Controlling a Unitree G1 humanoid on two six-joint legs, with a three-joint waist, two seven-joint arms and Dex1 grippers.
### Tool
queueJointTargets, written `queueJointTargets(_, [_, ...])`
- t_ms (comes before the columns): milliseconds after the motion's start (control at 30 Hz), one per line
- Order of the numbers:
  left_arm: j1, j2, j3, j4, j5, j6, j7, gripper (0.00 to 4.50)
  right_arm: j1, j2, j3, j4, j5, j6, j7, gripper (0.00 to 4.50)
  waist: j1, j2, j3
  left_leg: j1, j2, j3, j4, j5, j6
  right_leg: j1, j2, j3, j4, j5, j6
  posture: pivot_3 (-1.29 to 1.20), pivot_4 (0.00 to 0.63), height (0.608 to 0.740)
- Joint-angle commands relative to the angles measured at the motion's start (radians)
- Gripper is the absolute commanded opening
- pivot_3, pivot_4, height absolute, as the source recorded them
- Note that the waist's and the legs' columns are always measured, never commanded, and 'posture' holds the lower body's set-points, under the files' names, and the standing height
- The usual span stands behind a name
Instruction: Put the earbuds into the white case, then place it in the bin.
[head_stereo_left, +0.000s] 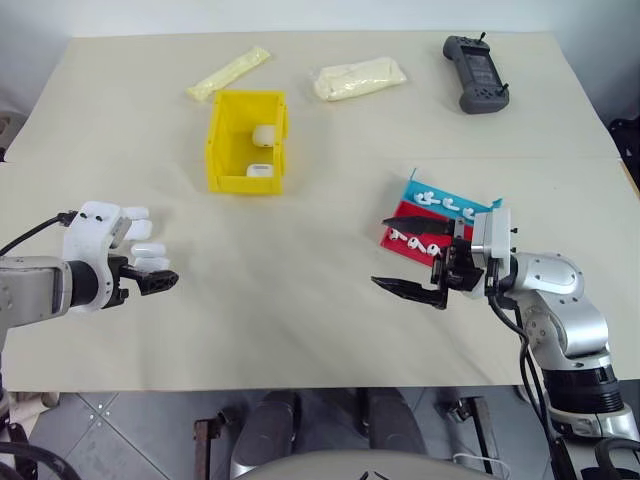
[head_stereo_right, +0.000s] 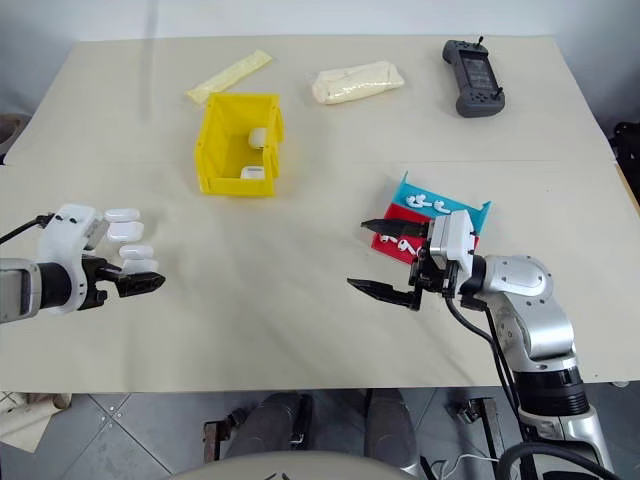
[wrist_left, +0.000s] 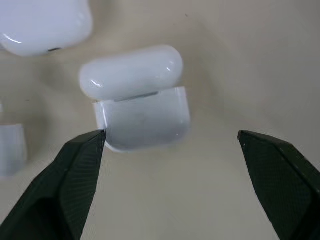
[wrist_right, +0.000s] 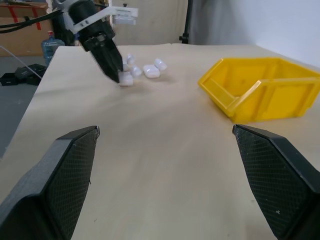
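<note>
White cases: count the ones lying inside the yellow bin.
2. One white case rests against the far right wall of the yellow bin; the other case lies at its near right corner. The walls might hide more.

A beige table (head_stereo_left: 300, 330) stands over grey floor tiles (head_stereo_left: 120, 430).

Glossy white case (wrist_left: 137, 102); bright yellow bin (head_stereo_left: 222, 150); red-and-blue tray (head_stereo_left: 405, 215) with white earbuds (head_stereo_left: 447, 205); beige table (head_stereo_left: 300, 300); dark grey handheld controller (head_stereo_left: 475, 73); black gripper fingers (wrist_left: 75, 175).

Bright, even light; soft shadows; blurred wrist close-up.
</note>
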Motion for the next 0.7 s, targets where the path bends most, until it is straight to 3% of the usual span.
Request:
queueJointTargets(33, [-0.033,-0.032,-0.001,0.029,-0.014,0.0,0.089,4.47,0.015,-0.003,-0.019,-0.064,0.022,-0.006,-0.013,4.5,0.0,0.0,0.0,0.0,0.0,0.0,0.001,0.0,0.0,0.0,0.0,0.0,0.001,0.0,0.0,0.0,0.15,0.74])
queueJointTargets(700, [-0.07,-0.18,0.032,0.09,-0.047,0.0,0.316,4.47,0.051,0.004,-0.017,-0.094,0.032,-0.009,-0.049,4.5,0.003,0.0,0.0,0.001,-0.002,-0.001,0.001,0.0,0.0,0.001,-0.001,0.0,0.001,0.0,0.0,0.0,0.15,0.74])
